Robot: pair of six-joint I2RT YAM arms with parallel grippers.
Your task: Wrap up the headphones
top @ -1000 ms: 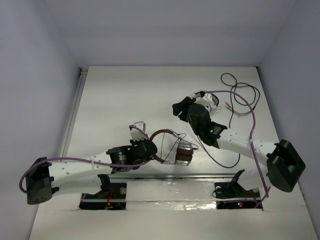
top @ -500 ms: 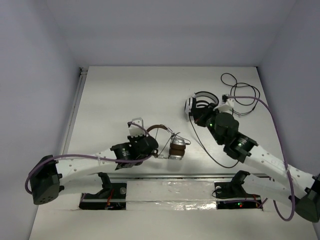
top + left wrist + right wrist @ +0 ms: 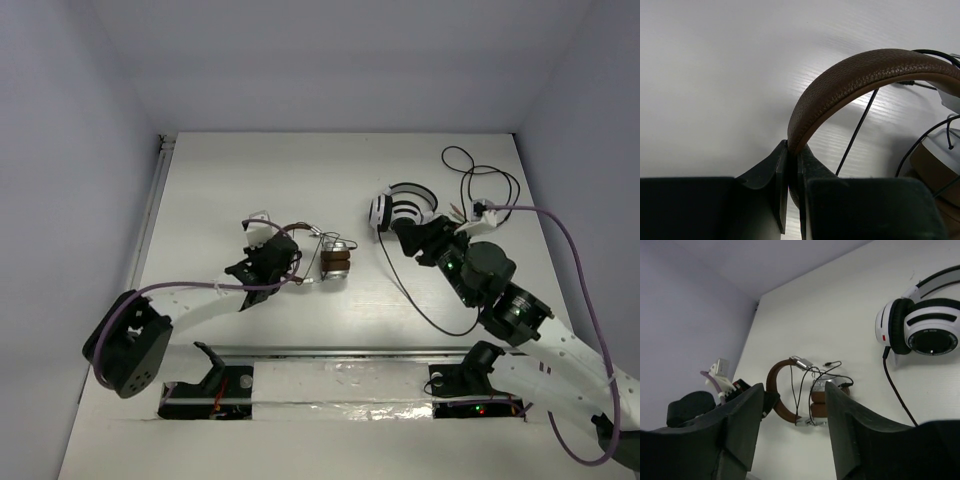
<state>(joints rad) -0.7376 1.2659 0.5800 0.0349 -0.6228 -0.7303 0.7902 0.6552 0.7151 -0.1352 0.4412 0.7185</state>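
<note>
The headphones (image 3: pixel 335 262) lie left of the table's middle, with brown headband, silver earcups and brown pads stacked together. Their thin black cable (image 3: pixel 815 375) is looped loosely over the earcups. My left gripper (image 3: pixel 290 262) is shut on the brown headband (image 3: pixel 865 70), as the left wrist view (image 3: pixel 794 160) shows up close. My right gripper (image 3: pixel 410 238) is open and empty, to the right of the headphones and apart from them. In the right wrist view (image 3: pixel 792 425) the headphones (image 3: pixel 790 390) show between its spread fingers, further off.
White-and-black striped headphones (image 3: pixel 400 208) lie right of centre, just beyond my right gripper, and show in the right wrist view (image 3: pixel 925 332). Their black cable (image 3: pixel 425 305) trails toward the near edge. More loose cable (image 3: pixel 485 185) loops at the far right.
My left gripper has carried the headphones away from the near edge, up and slightly left. My right arm has swung back to the right, uncovering the striped headphones.
</note>
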